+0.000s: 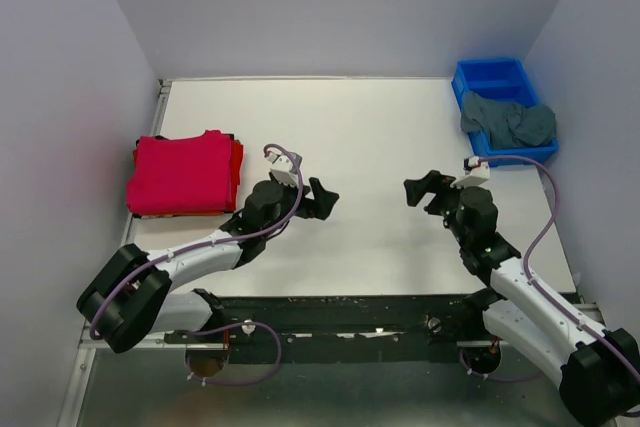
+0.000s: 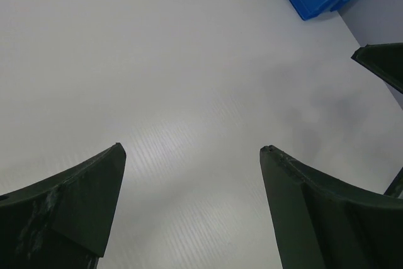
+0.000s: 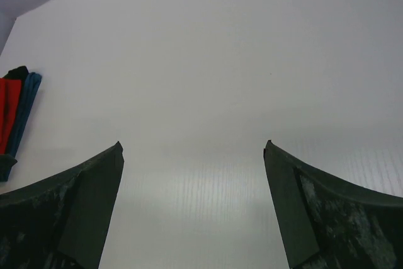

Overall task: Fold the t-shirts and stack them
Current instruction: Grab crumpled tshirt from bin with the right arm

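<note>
now left hand (image 1: 322, 199) and right hand (image 1: 418, 192) spread wide, empty, facing across mid table (image 1: 380, 137). red shirts (image 1: 183, 175) folded and stacked at 9 o'clock; grey shirt (image 1: 508, 119) crumpled in bin (image 1: 470, 82) at 2 o'clock.

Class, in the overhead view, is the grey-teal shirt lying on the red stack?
No: the grey-teal shirt lies crumpled in the blue bin at far right, apart from the red stack at left.
</note>
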